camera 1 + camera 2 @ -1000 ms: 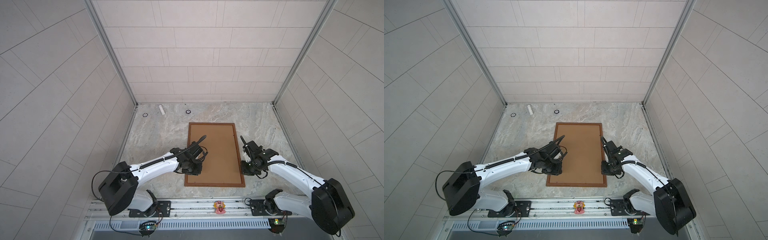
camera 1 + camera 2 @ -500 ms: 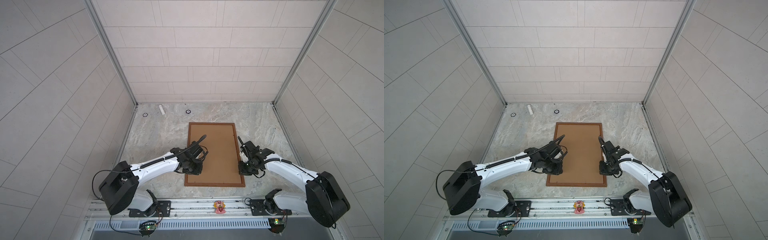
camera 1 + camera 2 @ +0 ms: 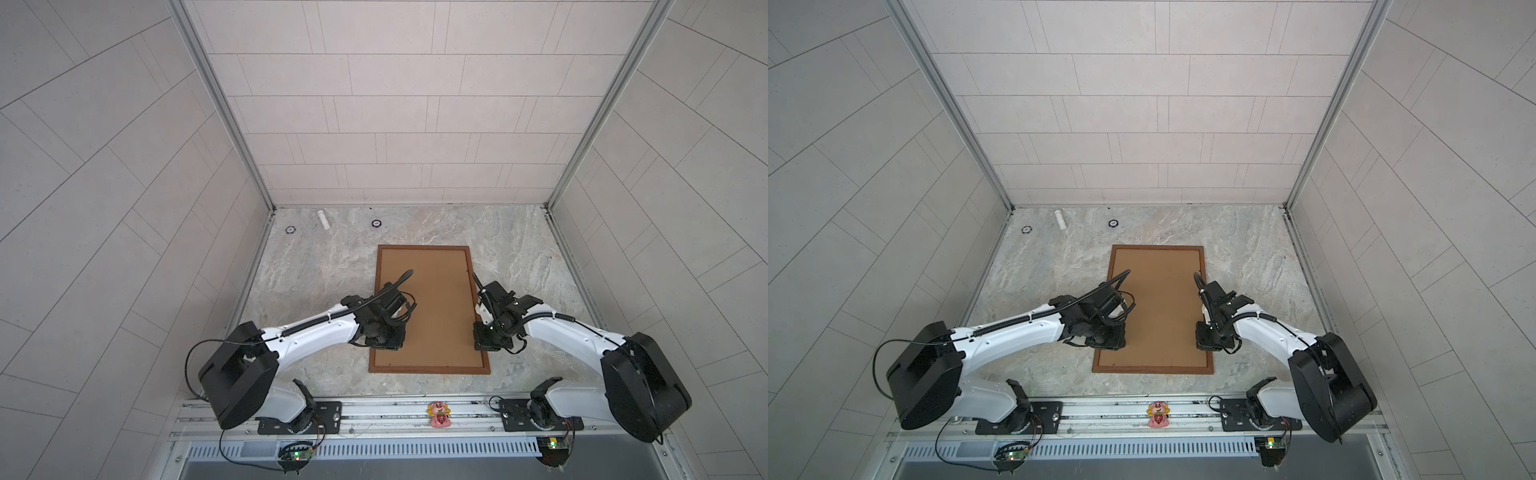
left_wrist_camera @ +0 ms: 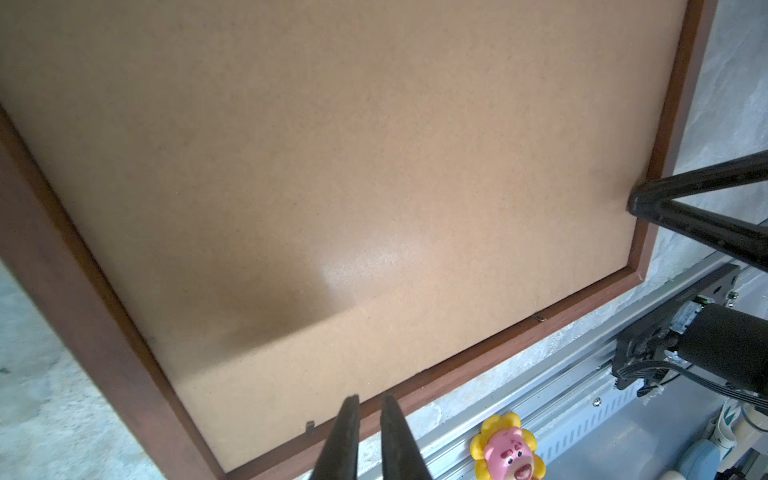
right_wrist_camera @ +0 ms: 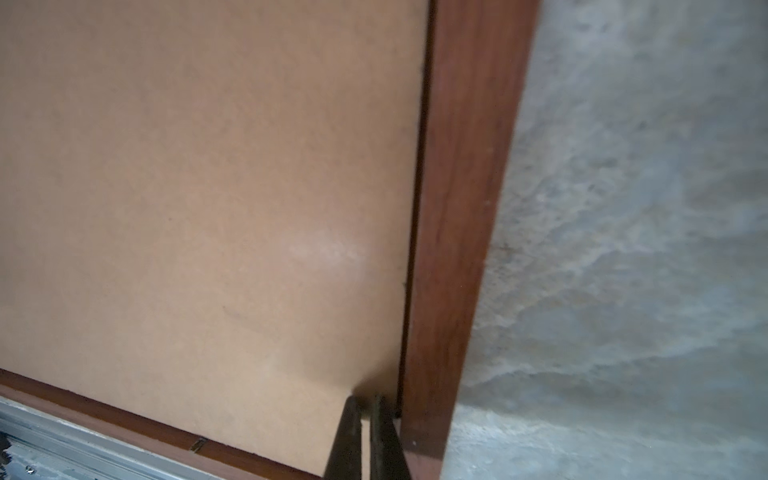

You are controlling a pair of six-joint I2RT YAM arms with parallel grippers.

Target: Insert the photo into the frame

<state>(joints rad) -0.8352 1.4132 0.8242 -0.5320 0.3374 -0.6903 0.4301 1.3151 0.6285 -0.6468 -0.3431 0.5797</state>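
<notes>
A: The left pincer (image 4: pixel 370 401) is barely parted, just a thin slit between its fingers with nothing in it. The right pincer (image 5: pixel 365 401) is slightly parted and holds nothing either.

B: How are the arms set?

A: Each one reaches in from its base on the near rail, white forearm slanting inward and wrist bent so the fingers point down. In both top views they mirror each other over the near half of the frame (image 3: pixel 430 369), left wrist above the left rail and right wrist above the right rail.

B: And the frame?

A: It lies flat on the marble worktop (image 3: pixel 332 270), back side up. The brown backing board (image 3: pixel 436 291) fills it rail to rail. The photo is hidden, so I can't say where it sits.

B: Where do the tips come down?

A: The left tips hang over the board just inside the near rail, close to a small metal tab (image 4: pixel 309 426). I can't tell whether they touch. The right tips meet the board's right edge, hard against the inner side of the right rail and near the near right corner.

B: Any writing?

A: The board is plain brown. A pink toy (image 3: pixel 439 413) stands on the rail between the bases.
</notes>
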